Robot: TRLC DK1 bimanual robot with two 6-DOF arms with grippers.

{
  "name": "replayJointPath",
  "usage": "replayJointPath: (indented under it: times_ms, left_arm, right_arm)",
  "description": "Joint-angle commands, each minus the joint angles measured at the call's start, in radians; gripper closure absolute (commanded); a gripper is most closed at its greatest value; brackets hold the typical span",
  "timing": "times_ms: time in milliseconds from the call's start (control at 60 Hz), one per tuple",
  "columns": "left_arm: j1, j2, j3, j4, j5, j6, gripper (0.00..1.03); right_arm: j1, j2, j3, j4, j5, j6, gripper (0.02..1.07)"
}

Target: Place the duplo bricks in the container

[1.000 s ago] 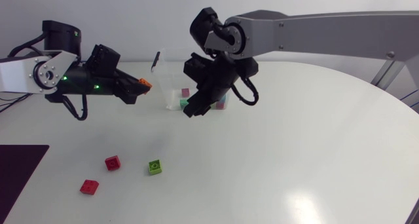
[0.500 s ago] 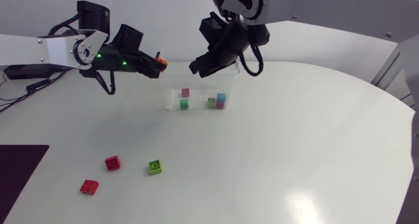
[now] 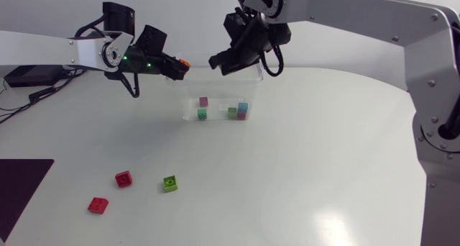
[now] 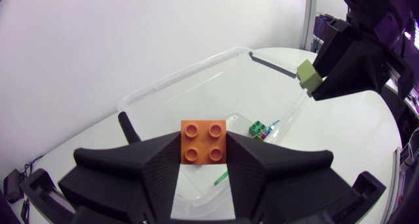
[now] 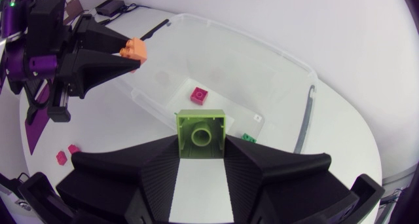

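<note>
1. Overhead, the left gripper (image 3: 180, 65) hangs above the left end of the clear container (image 3: 215, 88), its fingers drawn in on an orange brick (image 3: 184, 62), which they clamp from two sides.
2. The right gripper (image 3: 219, 62) hovers near the container's front side, towards its right end, pinching a light-green brick (image 5: 201, 133) the same way.
3. Inside the container lie two pink bricks (image 3: 203, 101), two green bricks (image 3: 203, 114) and a blue brick (image 3: 243, 106).
4. Well apart from the container, off its left front corner, two red bricks (image 3: 123, 178) and a lime brick (image 3: 169, 183) rest on the table (image 3: 323, 167).
</note>
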Motion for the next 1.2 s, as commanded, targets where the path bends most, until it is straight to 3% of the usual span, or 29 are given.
replayJointPath:
  times_ms: [0, 300, 417, 450, 533, 617, 900, 950, 1050, 1117, 1183]
  left_arm:
    - [-0.01, 0.04, 0.05, 0.016, -0.005, -0.033, 0.72]
    - [-0.013, 0.097, 0.101, 0.032, -0.031, -0.045, 0.68]
    - [-0.016, 0.106, 0.119, 0.032, -0.032, -0.048, 0.51]
    - [-0.017, 0.103, 0.118, 0.033, -0.032, -0.046, 0.36]
    - [-0.017, 0.072, 0.096, 0.036, -0.034, -0.042, 0.18]
    - [-0.013, 0.029, 0.064, 0.053, -0.034, -0.039, 0.11]
    - [0.046, -0.23, -0.07, 0.029, -0.011, -0.062, 0.09]
    - [0.066, -0.287, -0.109, 0.009, 0.008, -0.06, 0.09]
    - [0.124, -0.394, -0.191, -0.042, 0.066, -0.049, 0.09]
    - [0.156, -0.453, -0.24, -0.079, 0.093, -0.036, 0.09]
    - [0.185, -0.517, -0.292, -0.111, 0.118, -0.013, 0.09]
  right_arm:
    - [-0.015, 0.046, 0.043, -0.008, 0.009, 0.034, 0.72]
    - [-0.049, 0.099, 0.108, -0.015, 0.017, 0.043, 0.72]
    - [-0.061, 0.118, 0.132, -0.018, 0.017, 0.046, 0.72]
    - [-0.064, 0.124, 0.143, -0.022, 0.018, 0.046, 0.72]
    - [-0.07, 0.148, 0.183, -0.04, 0.02, 0.046, 0.72]
    - [-0.078, 0.17, 0.214, -0.046, 0.024, 0.044, 0.72]
    - [-0.093, 0.253, 0.332, -0.109, 0.029, 0.043, 0.69]
    - [-0.093, 0.257, 0.336, -0.117, 0.029, 0.044, 0.57]
    - [-0.092, 0.265, 0.359, -0.138, 0.03, 0.044, 0.16]
    - [-0.087, 0.269, 0.379, -0.15, 0.032, 0.044, 0.07]
    - [-0.084, 0.274, 0.401, -0.161, 0.034, 0.044, 0.07]
